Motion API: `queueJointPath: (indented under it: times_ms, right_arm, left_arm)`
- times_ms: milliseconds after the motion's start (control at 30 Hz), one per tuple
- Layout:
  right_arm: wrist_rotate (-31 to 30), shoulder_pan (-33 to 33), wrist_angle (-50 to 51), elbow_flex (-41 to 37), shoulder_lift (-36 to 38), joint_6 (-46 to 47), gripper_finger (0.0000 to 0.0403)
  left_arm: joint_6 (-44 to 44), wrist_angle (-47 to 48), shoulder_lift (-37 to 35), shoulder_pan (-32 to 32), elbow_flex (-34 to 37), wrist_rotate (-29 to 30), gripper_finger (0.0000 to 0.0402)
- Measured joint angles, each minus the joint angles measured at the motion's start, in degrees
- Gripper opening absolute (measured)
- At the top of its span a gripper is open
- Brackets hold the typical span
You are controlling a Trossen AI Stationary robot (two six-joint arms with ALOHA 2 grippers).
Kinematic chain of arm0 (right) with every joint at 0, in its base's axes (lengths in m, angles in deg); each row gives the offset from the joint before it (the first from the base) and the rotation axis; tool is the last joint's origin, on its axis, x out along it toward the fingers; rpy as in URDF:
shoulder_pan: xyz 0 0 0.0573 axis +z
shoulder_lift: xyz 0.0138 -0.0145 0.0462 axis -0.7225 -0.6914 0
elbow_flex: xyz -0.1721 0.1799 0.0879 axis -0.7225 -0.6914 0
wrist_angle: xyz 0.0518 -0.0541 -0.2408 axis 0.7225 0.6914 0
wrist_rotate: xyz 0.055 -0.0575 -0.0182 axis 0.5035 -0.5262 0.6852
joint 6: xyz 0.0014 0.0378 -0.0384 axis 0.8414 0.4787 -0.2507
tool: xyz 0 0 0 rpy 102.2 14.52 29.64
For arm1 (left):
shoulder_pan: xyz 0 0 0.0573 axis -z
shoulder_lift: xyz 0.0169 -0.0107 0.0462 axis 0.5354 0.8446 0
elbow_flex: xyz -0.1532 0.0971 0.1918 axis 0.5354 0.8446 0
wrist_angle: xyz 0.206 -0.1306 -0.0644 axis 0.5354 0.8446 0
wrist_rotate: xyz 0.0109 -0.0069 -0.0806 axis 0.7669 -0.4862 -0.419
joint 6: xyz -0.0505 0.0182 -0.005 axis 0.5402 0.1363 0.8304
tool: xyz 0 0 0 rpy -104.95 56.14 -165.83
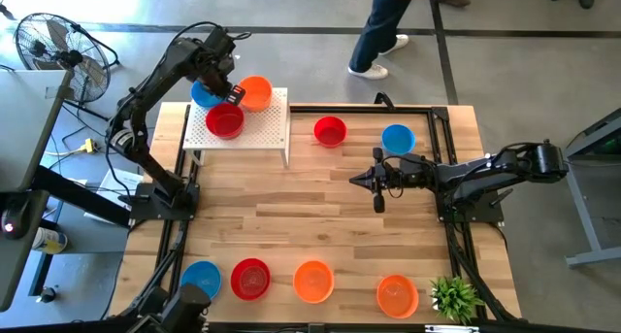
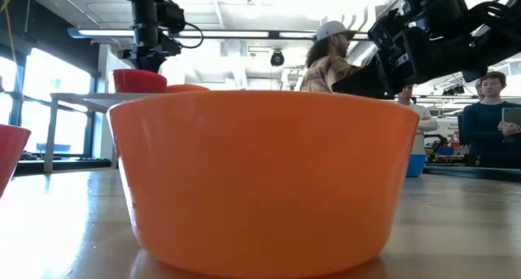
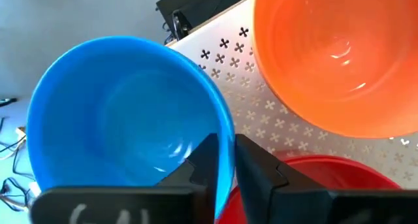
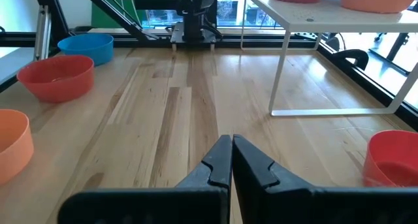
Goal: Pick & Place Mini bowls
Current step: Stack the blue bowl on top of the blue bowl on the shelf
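On the white perforated stand [image 1: 262, 129] sit an orange mini bowl [image 1: 255, 92] and a red one [image 1: 225, 120]. A blue mini bowl [image 3: 124, 113] is at the stand's far left corner, partly beyond its edge, with my left gripper [image 3: 226, 160] shut on it from above. My right gripper [image 4: 232, 149] is shut on nothing, level above the table's right half [image 1: 356, 180]. More mini bowls stand on the table: red [image 1: 330, 131] and blue [image 1: 398, 138] at the far side, several along the near edge. My left gripper holds the blue bowl by its rim [image 3: 227, 134], on the side nearest the red bowl, one finger inside the bowl and one outside. The fingers point steeply down. The bowl stays mouth up; whether its base rests on the stand I cannot tell.
Along the near edge stand blue [image 1: 201, 278], red [image 1: 250, 278] and two orange bowls [image 1: 312, 281], [image 1: 397, 294], beside a small green plant [image 1: 454, 297]. The nearest orange bowl fills the low view [image 2: 260, 181]. People stand beyond the far edge. The wooden middle [image 1: 291, 207] is bare.
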Motion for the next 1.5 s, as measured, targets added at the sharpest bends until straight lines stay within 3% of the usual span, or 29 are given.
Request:
queueJointPath:
  times_ms: [300, 533, 633, 833, 1033, 1267, 1500]
  right_arm:
    - [-0.1, 0.0, 0.0, 0.0, 0.0, 0.0, 0.0002]
    - [-0.1, 0.0, 0.0, 0.0, 0.0, 0.0, 0.0001]
    - [-0.1, 0.0, 0.0, 0.0, 0.0, 0.0, 0.0001]
    - [0.0, 0.0, 0.0, 0.0, 0.0, 0.0, 0.0002]
    - [0.0, 0.0, 0.0, 0.0, 0.0, 0.0, 0.0002]
    - [0.0, 0.0, 0.0, 0.0, 0.0, 0.0, 0.0001]
    - [0.0, 0.0, 0.0, 0.0, 0.0, 0.0, 0.0001]
  left_arm:
    - [-0.2, 0.3, -2.5, 0.0, 0.0, 0.1, 0.0091]
    - [-0.2, 1.4, -7.7, 0.3, 0.0, 0.0, 0.0081]
    - [-0.2, 0.6, -10.9, 3.1, 0.0, 0.3, 0.0061]
    - [2.6, -8.2, -19.4, 16.5, 4.0, 0.9, 0.0006]
    - [5.8, -23.0, -25.0, 35.3, 17.0, 7.1, 0.0008]
    - [6.3, -35.2, -25.0, 51.3, 28.7, 13.4, 0.0009]
    - [5.8, -45.6, -20.9, 60.5, 31.8, 14.9, 0.0009]
